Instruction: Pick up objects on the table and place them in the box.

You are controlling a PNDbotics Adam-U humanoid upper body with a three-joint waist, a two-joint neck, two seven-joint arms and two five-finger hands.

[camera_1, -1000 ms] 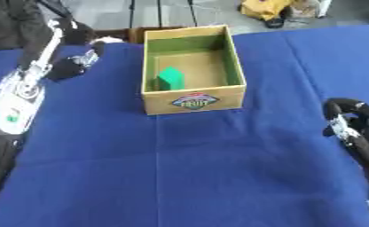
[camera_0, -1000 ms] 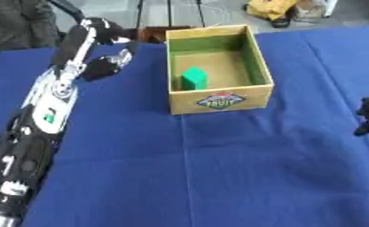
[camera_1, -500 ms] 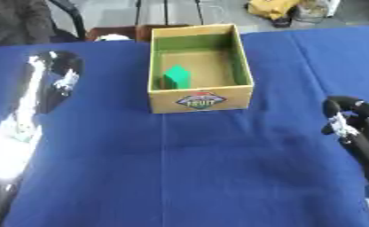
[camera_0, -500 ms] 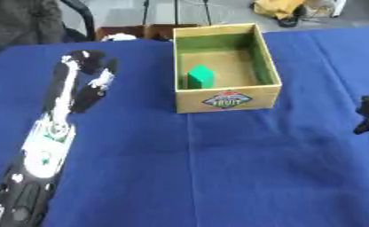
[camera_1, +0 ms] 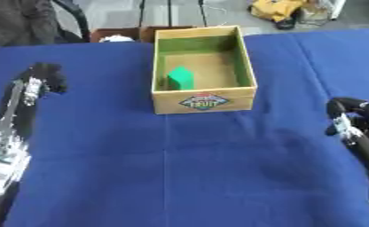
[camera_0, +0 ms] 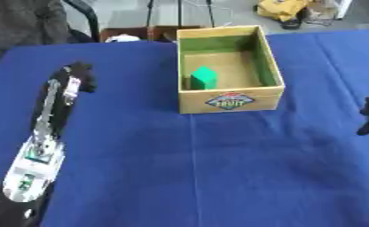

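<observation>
A green block (camera_1: 180, 77) is seen inside the box (camera_1: 205, 98) at twelve o'clock on the blue surface (camera_1: 180, 168). The left hand (camera_1: 41, 77) is seen at nine o'clock, the right hand (camera_1: 351, 117) at three o'clock.

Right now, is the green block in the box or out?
In. The green block sits on the box's floor, near its left wall.

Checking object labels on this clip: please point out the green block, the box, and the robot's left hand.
green block (camera_0: 205, 78), left eye view, on its front face.
box (camera_0: 231, 100), left eye view, on its front wall by the label.
left hand (camera_0: 76, 77), left eye view, on the dark hand itself, left of the box.
</observation>
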